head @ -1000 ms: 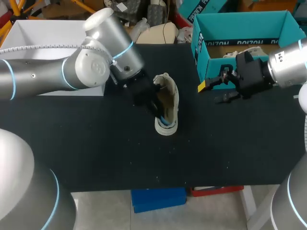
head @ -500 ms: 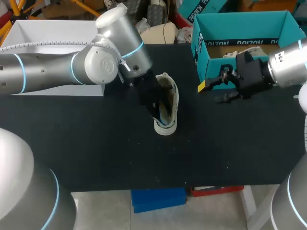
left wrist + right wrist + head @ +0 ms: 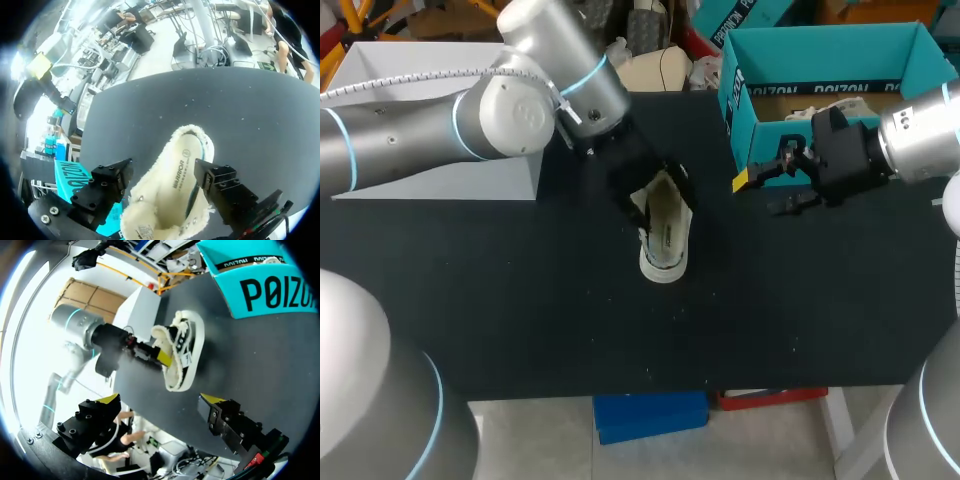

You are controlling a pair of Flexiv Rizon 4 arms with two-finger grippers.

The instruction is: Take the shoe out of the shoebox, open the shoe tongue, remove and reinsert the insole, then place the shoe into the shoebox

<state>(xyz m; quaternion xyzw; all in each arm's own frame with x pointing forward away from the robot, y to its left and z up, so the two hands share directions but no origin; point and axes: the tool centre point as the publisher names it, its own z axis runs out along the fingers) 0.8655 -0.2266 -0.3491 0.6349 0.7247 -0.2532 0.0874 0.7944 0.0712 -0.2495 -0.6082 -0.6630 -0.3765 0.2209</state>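
A white shoe (image 3: pixel 665 238) with a fleecy lining rests mid-table, heel toward the front edge. In the left wrist view its printed insole (image 3: pixel 181 172) lies inside it. My left gripper (image 3: pixel 660 190) hangs over the tongue end, open, with its black fingers (image 3: pixel 107 185) either side of the shoe's collar (image 3: pixel 165 210). The teal shoebox (image 3: pixel 740 110) stands at the back right. Just in front of the box my right gripper (image 3: pixel 760 180) stands wide open with nothing in it. The right wrist view shows the shoe (image 3: pixel 182 352) ahead of my right gripper (image 3: pixel 160 407).
A white box (image 3: pixel 410 70) sits at the back left behind my left arm. Paper padding lies inside the shoebox (image 3: pixel 265 290). Bare black tabletop (image 3: pixel 520 310) stretches in front of the shoe.
My left gripper has opened and drawn back from inside the shoe to over its tongue end. The shoe has shifted slightly. The right arm has not moved.
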